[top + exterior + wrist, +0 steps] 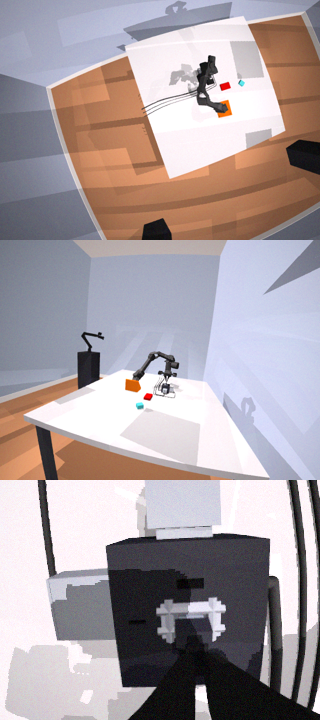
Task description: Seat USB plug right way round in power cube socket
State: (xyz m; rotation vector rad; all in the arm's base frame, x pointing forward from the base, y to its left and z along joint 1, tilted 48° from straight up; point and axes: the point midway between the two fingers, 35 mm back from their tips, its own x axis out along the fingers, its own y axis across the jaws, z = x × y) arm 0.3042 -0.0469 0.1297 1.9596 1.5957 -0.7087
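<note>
Pinching the dark USB plug (192, 630), the jaws (166, 381) point down over the power cube (165, 388) (145, 592). Plug stands at the pale-rimmed socket (216, 614) on the cube's top; depth and which way round, cannot tell. Wrist view: pale block (182, 502) at the cube's 12 o'clock, another (82, 605) at 9. Top view, from the orange base plate (228, 113): red block (225, 86) (148, 396) at 12, cyan block (241, 82) (139, 405) at 1, both on the bench (206, 152) (90, 418).

Robotics laboratory: a jointed arm (203, 85) (147, 365) works over a white desk (160, 144) (103, 415); a second arm (90, 335) tops a black pedestal (88, 369).
</note>
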